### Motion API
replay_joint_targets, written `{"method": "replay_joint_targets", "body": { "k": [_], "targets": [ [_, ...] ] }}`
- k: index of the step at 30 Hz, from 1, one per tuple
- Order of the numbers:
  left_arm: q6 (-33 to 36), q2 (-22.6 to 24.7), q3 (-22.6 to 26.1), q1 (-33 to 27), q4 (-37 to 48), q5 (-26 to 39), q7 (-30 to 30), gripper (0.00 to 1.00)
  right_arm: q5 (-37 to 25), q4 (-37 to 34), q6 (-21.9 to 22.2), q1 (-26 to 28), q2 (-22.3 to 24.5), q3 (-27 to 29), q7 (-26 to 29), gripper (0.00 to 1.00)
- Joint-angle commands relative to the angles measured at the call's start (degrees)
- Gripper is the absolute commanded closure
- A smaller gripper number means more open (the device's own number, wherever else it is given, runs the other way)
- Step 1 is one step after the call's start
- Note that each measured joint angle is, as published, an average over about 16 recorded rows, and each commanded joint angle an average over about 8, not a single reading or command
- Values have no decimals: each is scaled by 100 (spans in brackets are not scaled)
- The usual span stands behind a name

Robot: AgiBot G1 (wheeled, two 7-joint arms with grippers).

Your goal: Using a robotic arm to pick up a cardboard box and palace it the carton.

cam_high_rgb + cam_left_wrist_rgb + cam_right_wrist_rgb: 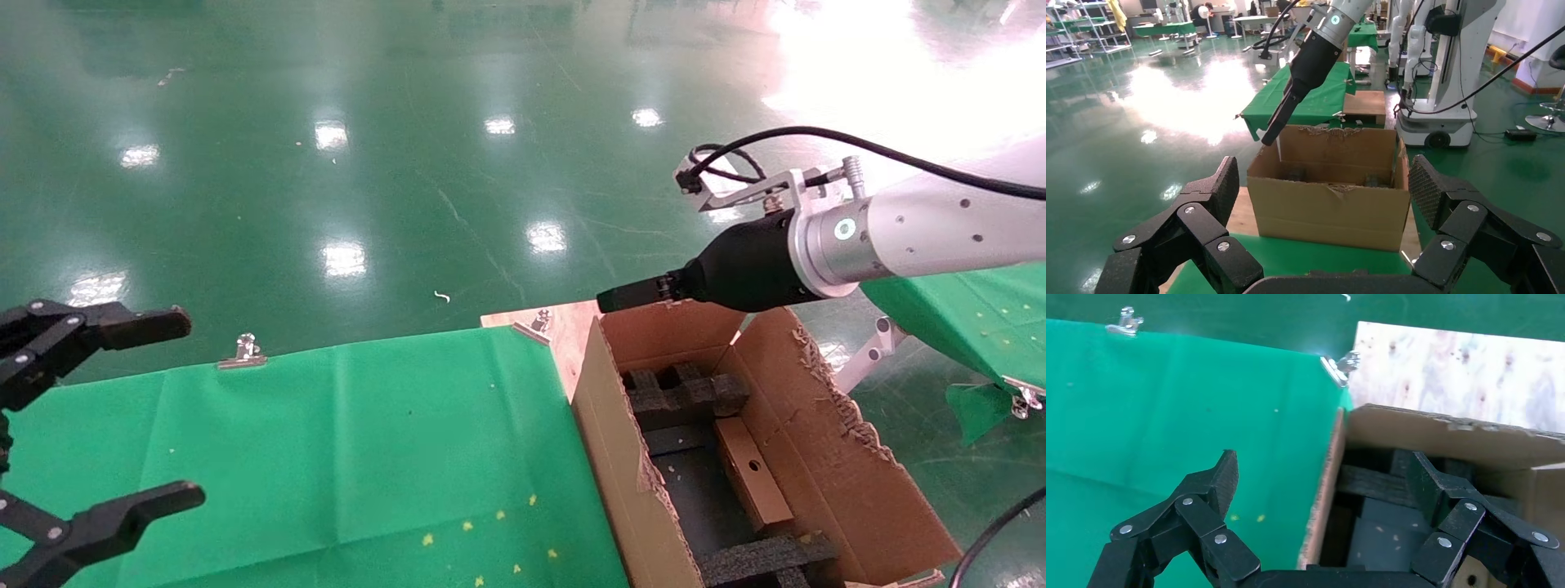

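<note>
Slim brown cardboard box (750,472) lies in the large flapped carton (825,457); looks light, stiff, best gripped across its narrow sides. Right gripper (1321,496) above it, jaws released; left gripper (106,416) parked, released.

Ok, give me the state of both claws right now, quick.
Left claw: open, holding nothing, parked over the green cloth.
Right claw: open, empty, above the carton edge.

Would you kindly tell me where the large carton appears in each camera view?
Head view: the carton is lower right, open, under the right hand.
Left wrist view: centre, beyond the left hand.
Right wrist view: right side.
Shared landmark: the green cloth beside it.
</note>
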Motion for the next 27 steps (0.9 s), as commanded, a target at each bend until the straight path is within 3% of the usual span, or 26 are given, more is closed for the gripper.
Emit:
{"method": "replay_joint_targets", "body": {
  "k": [1,9,27],
  "targets": [
    [0,0,0,0,0,-1,0,0,123,6,-48,40,8,42,-50,0],
    [0,0,0,0,0,0,0,0,38,-26,-78,-206,-11,204,-184,0],
    [0,0,1,0,1,-1,1,0,1290,-158,-1151,-2001,-90,2737,-2776,0]
  ]
}}
